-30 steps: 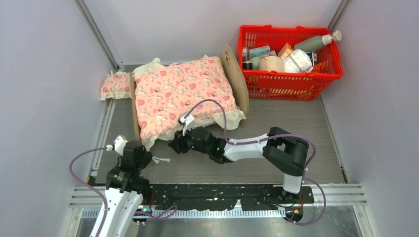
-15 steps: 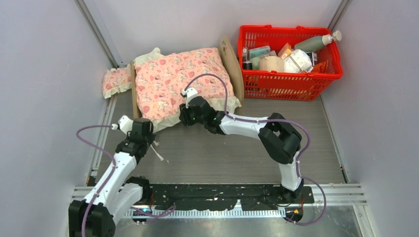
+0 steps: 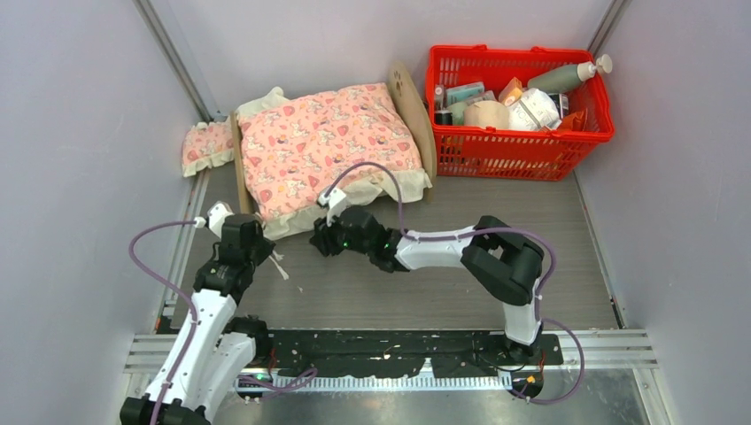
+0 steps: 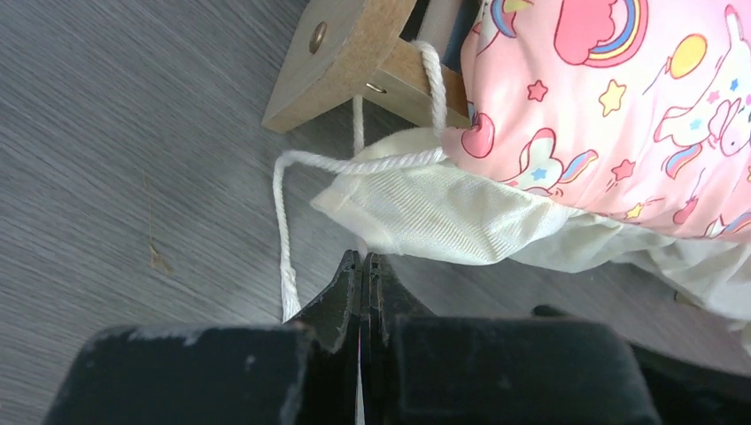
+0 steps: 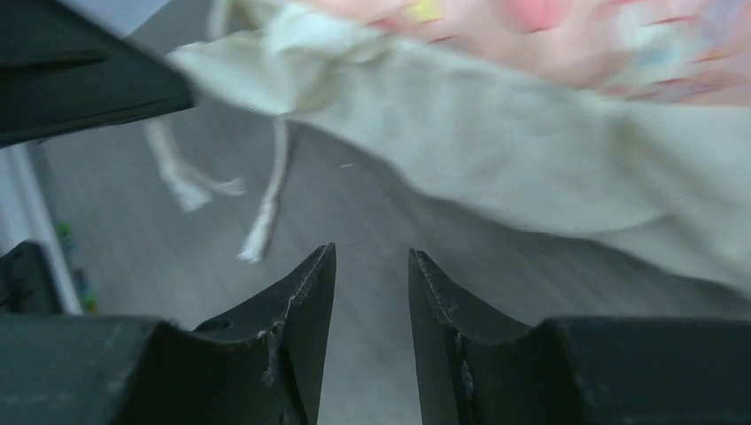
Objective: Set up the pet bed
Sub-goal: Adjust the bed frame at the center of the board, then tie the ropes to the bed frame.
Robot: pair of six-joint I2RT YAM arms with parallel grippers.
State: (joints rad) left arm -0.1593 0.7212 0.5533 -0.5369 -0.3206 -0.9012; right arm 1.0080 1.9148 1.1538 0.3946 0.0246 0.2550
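Observation:
The pet bed (image 3: 410,96) stands at the back of the table, a plywood frame with its arched headboard beside the red basket. A pink patterned blanket (image 3: 323,146) with a cream frill covers it. My left gripper (image 3: 265,252) is shut at the bed's near left corner. In the left wrist view my left gripper (image 4: 363,258) has its tips right at the edge of the cream frill (image 4: 434,217), with a thin white cord pinched between them, and the wooden footboard corner (image 4: 341,49) lies beyond. My right gripper (image 3: 316,241) is open just in front of the blanket's near edge. The right wrist view shows my right gripper (image 5: 372,258) empty below the frill (image 5: 531,150).
A small pink frilled pillow (image 3: 205,146) lies left of the bed against the wall. A red basket (image 3: 518,142) full of bottles and packets fills the back right corner. Loose white cords (image 4: 285,257) trail from the bed's corner onto the grey tabletop (image 3: 496,230).
The bed has slid back toward the far wall. My right gripper reached in to the blanket edge, then drew back. My left arm stretched forward to the bed's near left corner.

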